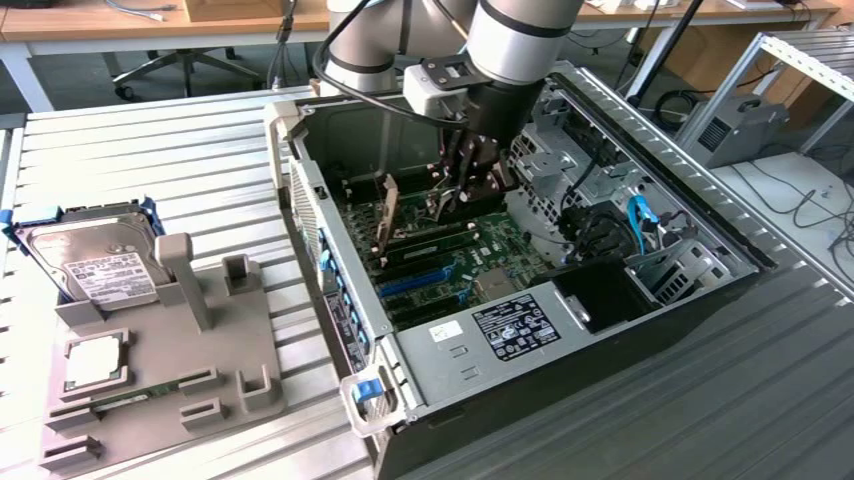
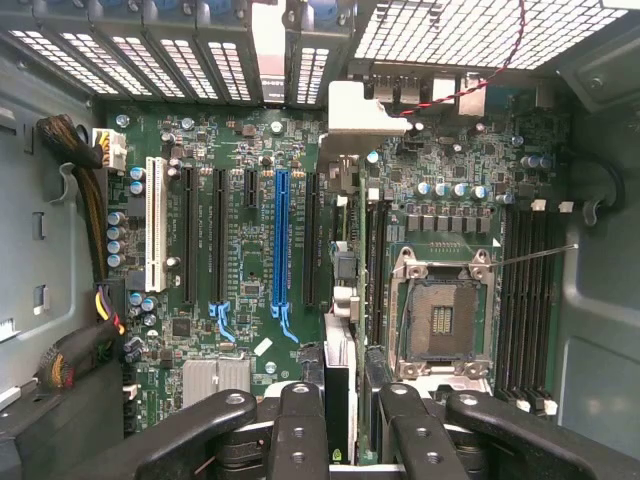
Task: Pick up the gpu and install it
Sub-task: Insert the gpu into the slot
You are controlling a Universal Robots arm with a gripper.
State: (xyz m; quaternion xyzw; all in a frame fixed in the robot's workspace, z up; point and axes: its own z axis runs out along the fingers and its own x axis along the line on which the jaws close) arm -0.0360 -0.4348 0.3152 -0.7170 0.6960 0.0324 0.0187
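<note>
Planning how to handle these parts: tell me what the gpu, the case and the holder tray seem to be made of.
Gpu: green circuit board, matte, seen edge-on, standing upright on the motherboard; pale bracket looks like bare metal.
Case: grey sheet metal, judging by its perforated, folded edges.
Tray: matte grey, blocky posts, probably plastic.

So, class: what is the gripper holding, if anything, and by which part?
The gpu, pinched by the gripper along its top edge, inside the computer case.
</note>
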